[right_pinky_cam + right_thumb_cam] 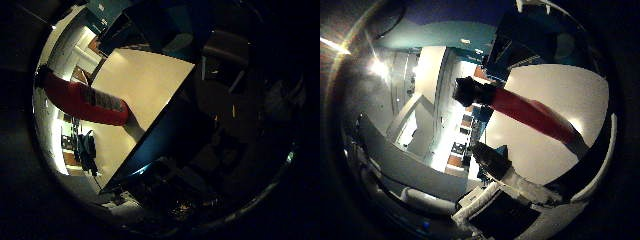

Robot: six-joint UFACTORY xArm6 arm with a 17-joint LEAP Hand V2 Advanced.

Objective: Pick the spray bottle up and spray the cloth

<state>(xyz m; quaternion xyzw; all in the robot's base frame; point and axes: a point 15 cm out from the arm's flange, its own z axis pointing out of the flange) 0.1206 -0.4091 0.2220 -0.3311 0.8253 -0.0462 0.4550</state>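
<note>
Fingers (520, 187) seen only in part, their spread not to be told; red spray bottle (530, 114) stood on white table (145, 80), near palm; body to be wrapped squarely below black nozzle (470, 91); cloth unseen.

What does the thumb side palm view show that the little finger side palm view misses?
Only the thumb side view shows the spray bottle's black head and part of the hand reaching in from the edge. Only the little finger side view shows the label on the bottle's body and the table's dark edge with the dim room beyond it. Both show the red spray bottle standing on the pale table. Neither view shows a cloth.
</note>
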